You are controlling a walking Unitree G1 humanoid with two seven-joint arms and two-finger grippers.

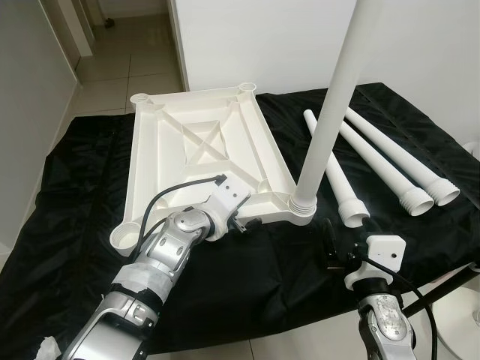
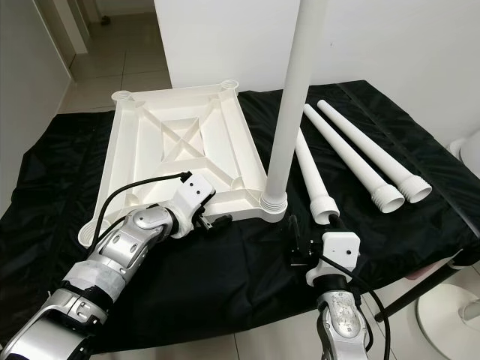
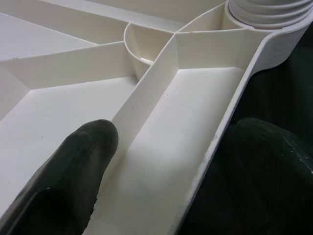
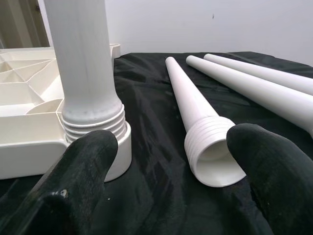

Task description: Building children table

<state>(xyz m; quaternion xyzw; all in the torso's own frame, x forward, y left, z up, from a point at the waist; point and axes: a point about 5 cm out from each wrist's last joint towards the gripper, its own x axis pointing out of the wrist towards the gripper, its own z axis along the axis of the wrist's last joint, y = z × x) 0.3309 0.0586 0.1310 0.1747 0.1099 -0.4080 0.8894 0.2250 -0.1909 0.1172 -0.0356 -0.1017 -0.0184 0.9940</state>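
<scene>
We see the white tabletop [image 1: 202, 161] lying upside down on the counter [image 1: 75, 225], which is draped in black cloth, its ribbed underside facing up and its long axis running away from us toward the wall. One white leg [image 1: 330, 105] stands upright in the near right corner socket, its threaded end seated in the socket ring and its long axis vertical, rising out of the top of the head views. Three loose legs lie flat on the cloth to the right of the tabletop: the nearest leg [image 1: 336, 172], a middle leg [image 1: 379, 166] and the far leg [image 1: 405, 161], all roughly parallel, their narrow tips pointing away toward the wall and their wide threaded mouths pointing back toward us. Our left tool [image 1: 244, 222] is at the near edge of the tabletop, its fingers spread, one finger [image 3: 73, 171] inside the rim on the ribbed underside and the other outside on the cloth, straddling the edge wall without closing on it. Our right tool [image 2: 294, 244] hovers low over the cloth, fingers wide apart and holding nothing, aimed between the standing leg and the mouth of the nearest leg.
</scene>
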